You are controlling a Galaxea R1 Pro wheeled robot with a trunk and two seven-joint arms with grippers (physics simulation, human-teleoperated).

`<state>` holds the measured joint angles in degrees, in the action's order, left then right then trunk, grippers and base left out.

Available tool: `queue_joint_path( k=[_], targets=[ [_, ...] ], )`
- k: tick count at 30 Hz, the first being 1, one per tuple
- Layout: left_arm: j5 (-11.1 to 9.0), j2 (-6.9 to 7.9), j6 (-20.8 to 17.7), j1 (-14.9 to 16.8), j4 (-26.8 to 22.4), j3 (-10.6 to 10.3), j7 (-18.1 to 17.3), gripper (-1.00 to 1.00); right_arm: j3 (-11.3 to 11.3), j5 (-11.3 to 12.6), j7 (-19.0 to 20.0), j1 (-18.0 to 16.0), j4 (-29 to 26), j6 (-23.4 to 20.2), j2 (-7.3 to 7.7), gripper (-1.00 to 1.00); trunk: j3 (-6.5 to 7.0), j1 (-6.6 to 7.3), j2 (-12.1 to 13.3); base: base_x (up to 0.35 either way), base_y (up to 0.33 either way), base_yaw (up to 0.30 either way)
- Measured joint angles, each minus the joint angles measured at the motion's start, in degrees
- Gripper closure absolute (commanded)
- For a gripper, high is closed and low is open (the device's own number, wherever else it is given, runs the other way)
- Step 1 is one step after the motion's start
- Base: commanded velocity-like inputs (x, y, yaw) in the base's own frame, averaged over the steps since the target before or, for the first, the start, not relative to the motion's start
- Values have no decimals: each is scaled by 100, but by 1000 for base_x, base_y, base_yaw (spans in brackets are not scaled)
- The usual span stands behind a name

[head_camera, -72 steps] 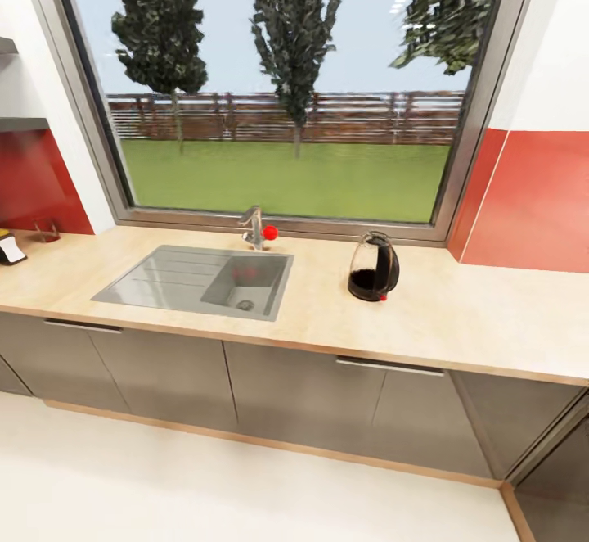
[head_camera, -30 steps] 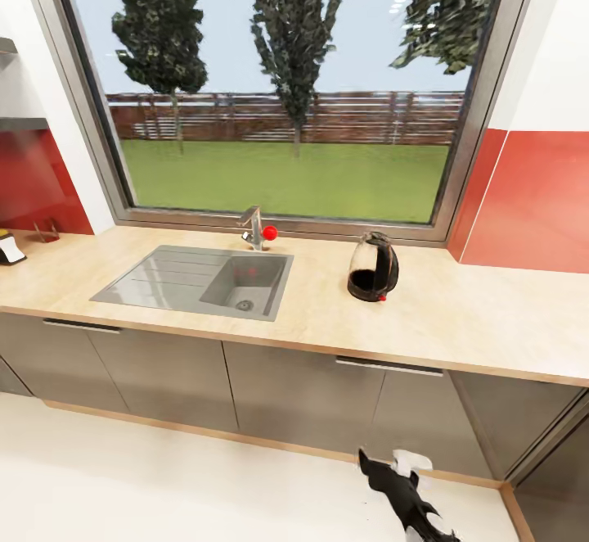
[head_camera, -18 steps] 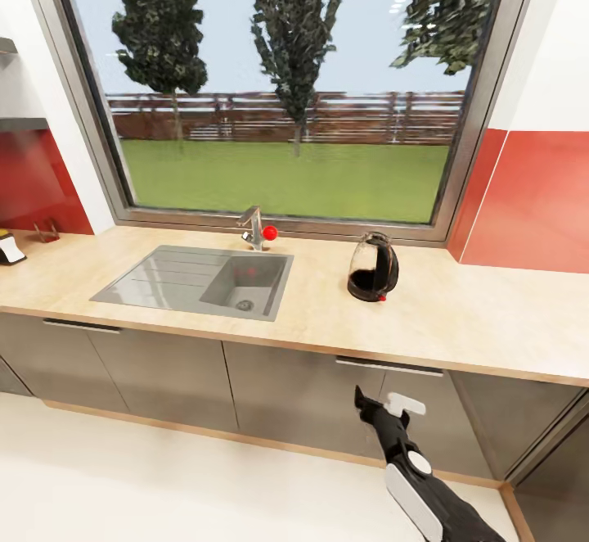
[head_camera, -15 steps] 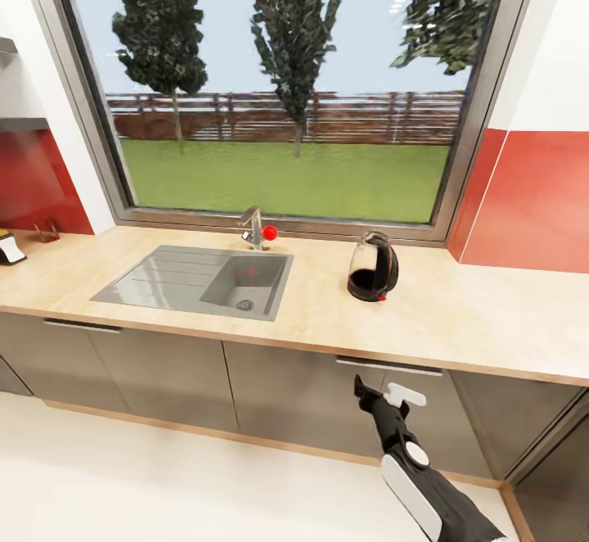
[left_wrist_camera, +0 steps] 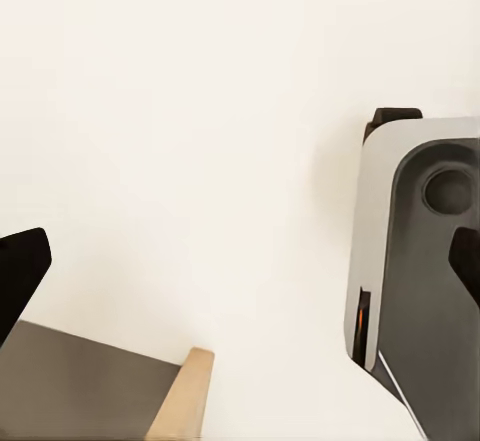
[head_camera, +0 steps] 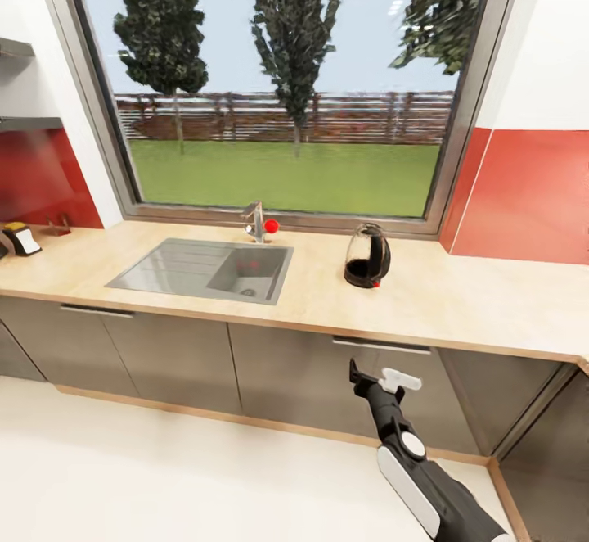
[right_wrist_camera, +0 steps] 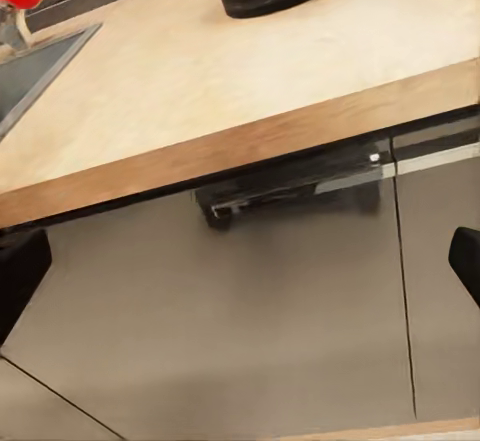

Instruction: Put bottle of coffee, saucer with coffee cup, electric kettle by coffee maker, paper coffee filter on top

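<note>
Kettle [head_camera: 367,256] stands on table [head_camera: 458,300]. My right gripper [head_camera: 378,380] hangs below, fingers spread, empty. I should rise clear of the edge, then take the handle squarely.

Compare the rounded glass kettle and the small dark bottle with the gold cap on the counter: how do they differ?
The rounded glass electric kettle stands right of the steel sink, near the window; the small dark bottle of coffee sits at the counter's far left end. The kettle looks larger and see-through with a black handle; the bottle is opaque with a white label. Both rest on the light-wood kitchen countertop.
</note>
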<state>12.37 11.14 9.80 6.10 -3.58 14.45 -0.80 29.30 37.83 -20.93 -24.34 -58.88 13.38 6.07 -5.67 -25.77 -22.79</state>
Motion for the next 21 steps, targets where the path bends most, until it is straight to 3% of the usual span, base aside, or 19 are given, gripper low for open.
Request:
queue_joint_path(
  k=[4,6,9,11,16,21],
  targets=[
    [0,1,0,0,-4,0,0,-100,-44,-15,3,0,-266,-11,2,-100,0,0,0,-163,0,0],
    [0,1,0,0,-6,1,0,-100,-197,-18,5,-1,-434,-26,10,-100,0,0,0,-120,0,0],
    [0,2,0,0,-8,6,0,-100,-616,-23,12,-6,-680,-164,21,-100,0,1,-1,-51,0,0],
    [0,-5,0,0,-8,8,0,-100,-995,-100,23,-76,-1034,-672,26,-100,0,2,-1,-9,0,0],
    [0,-13,1,0,-8,8,0,-100,-1123,-519,22,-359,-1202,-940,27,-100,0,2,0,-2,0,0],
    [-1,-17,6,0,-8,3,0,-100,-1141,-780,23,-808,-1189,-991,27,-100,1,2,0,0,0,0]
  ],
)
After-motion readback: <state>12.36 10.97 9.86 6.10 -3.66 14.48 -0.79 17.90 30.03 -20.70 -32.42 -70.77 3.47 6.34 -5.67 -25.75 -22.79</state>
